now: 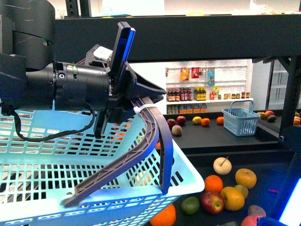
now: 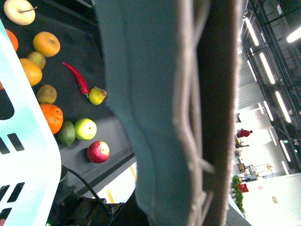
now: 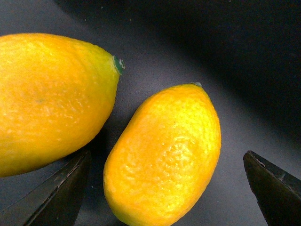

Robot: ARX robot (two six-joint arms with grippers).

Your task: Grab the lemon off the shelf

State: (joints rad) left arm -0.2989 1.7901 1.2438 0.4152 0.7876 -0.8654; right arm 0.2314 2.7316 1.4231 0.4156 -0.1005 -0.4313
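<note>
In the right wrist view a bright yellow lemon lies on the dark deck of the shelf, between the two spread fingers of my right gripper, which is open and does not touch it. A second, larger lemon lies right beside it, near one finger. My left gripper is shut on the grey basket handle and holds the light blue basket up in front of the black shelf. The handle fills the left wrist view, blurred.
Apples, oranges and a lime lie on the lower deck. A small blue basket and more fruit stand on the deck behind. A red chilli lies among fruit. Part of my right arm shows at the lower right.
</note>
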